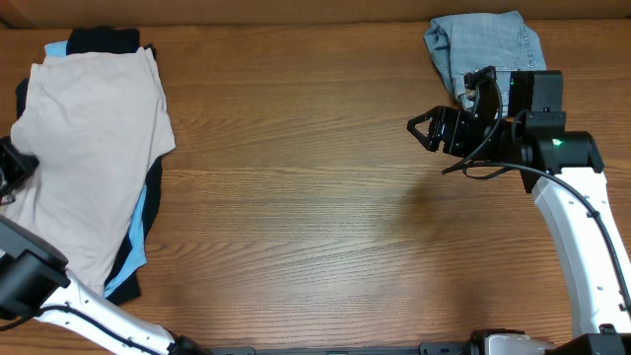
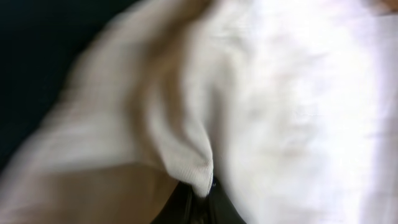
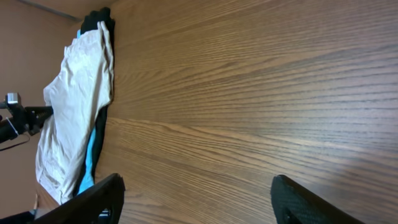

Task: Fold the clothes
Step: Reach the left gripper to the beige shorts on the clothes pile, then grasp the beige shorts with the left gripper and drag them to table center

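Beige shorts (image 2: 249, 93) fill your left wrist view, lying along the table's (image 1: 315, 227) left edge. Your left gripper (image 1: 12, 170) grips them. Your right gripper (image 1: 424, 131) hangs wide open and empty near the denim shorts (image 1: 483, 44) at the far right corner.

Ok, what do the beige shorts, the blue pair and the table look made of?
The beige shorts look like soft matte cotton: fine ribbed weave shows up close. The blue pair looks like faded denim, by its mottled wash. The table is wood or wood-look laminate: long grain lines, slight sheen.
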`<state>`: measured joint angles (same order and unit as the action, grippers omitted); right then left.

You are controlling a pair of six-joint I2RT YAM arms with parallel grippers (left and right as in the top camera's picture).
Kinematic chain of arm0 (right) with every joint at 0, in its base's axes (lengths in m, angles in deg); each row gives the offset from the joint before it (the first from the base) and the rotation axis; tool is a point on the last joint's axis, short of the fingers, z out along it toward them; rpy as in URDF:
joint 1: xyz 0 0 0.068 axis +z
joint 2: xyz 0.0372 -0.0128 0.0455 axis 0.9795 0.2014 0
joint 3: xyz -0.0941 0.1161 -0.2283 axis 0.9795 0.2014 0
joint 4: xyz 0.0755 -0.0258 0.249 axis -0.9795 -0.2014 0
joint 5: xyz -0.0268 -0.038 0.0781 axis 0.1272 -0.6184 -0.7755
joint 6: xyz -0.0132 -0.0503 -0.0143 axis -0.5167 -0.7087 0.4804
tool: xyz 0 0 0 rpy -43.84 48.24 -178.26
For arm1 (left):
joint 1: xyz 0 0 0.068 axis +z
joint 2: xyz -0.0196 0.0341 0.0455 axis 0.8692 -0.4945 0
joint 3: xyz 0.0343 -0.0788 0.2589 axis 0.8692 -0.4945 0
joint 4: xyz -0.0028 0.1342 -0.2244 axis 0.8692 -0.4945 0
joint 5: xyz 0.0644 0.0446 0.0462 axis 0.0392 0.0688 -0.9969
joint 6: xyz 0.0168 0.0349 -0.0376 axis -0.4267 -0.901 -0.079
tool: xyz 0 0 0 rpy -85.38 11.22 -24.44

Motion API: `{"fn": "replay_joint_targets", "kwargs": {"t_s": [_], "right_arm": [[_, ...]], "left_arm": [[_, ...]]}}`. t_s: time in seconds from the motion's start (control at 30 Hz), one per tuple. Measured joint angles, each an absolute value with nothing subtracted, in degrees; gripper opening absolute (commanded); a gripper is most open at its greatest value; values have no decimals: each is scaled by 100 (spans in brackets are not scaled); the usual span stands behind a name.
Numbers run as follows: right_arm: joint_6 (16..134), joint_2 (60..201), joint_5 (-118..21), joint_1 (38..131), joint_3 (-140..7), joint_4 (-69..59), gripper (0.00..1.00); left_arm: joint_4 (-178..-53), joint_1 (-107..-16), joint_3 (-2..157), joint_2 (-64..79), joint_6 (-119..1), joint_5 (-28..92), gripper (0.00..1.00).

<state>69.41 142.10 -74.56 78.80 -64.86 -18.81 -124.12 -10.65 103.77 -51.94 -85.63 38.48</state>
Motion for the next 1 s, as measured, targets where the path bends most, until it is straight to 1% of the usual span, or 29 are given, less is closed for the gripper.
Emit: {"fn": "replay_joint_targets", "kwargs": {"t_s": [0.13, 0.3, 0.43, 0.47, 0.6, 0.73, 0.77, 0.83, 0.87, 0.93, 0.97, 1.0], "right_arm": [[6997, 14210, -7454, 7835, -6600, -2233, 73], [7004, 14210, -7454, 7439, -7043, -2843, 75], [6958, 14210, -7456, 6978, -7563, -3345, 75], [6941, 14208, -7456, 6871, -7666, -3396, 79], [6879, 14208, -7459, 6344, -8007, -3636, 80], [6844, 14208, -7509, 5791, -8101, -3649, 80], [6827, 14208, -7553, 5660, -8103, -3651, 80], [6788, 14208, -7636, 5439, -8103, -3662, 80], [6768, 14208, -7668, 5339, -8103, -3662, 80], [6737, 14208, -7730, 5159, -8103, -3665, 81], [6729, 14208, -7756, 5072, -8103, -3667, 81], [6722, 14208, -7767, 5019, -8103, -3667, 83]], "left_arm": [[-12794, -1613, 10414, -4997, -8121, 4915, 4], [-13756, -2859, 10447, -4501, -8202, 5559, 4], [-14263, -4068, 10455, -4105, -8342, 5612, 4], [-14331, -4378, 10460, -4044, -8353, 5596, 4], [-14416, -5572, 10477, -3985, -8434, 5470, 5], [-14270, -6807, 10479, -3985, -8453, 5113, 10], [-14219, -6995, 10479, -3985, -8451, 5028, 11], [-13990, -7856, 10479, -3985, -8407, 4598, 22], [-13870, -8146, 10479, -3985, -8375, 4412, 30], [-13629, -8769, 10482, -3985, -8263, 3994, 55], [-13516, -9058, 10482, -3985, -8185, 3778, 82], [-13406, -9305, 10482, -3985, -8119, 3581, 100]]}}
